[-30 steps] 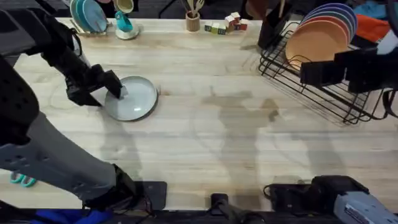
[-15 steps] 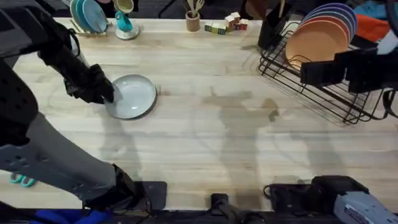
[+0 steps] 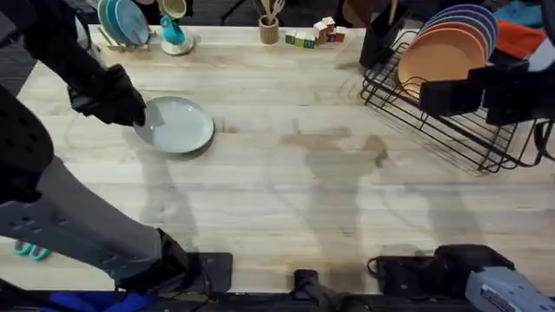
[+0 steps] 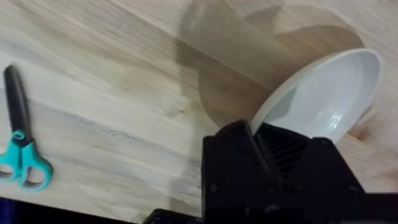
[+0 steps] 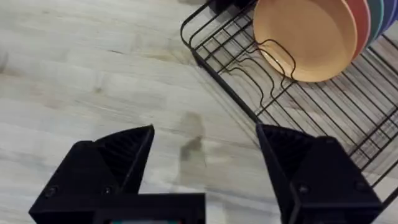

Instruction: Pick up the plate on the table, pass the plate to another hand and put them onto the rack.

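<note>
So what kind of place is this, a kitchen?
Probably a robot test table set up like a kitchen, not a real one: a wooden table, a wire rack holding colored plates, and toy blocks.

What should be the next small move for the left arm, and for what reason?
Probably carry the plate toward the table's middle for the handover. The left claw is shut on the plate's rim, and the plate is tilted with its shadow beneath, so it seems already lifted off the table. The right claw is open beside the rack, far from the plate.
</note>
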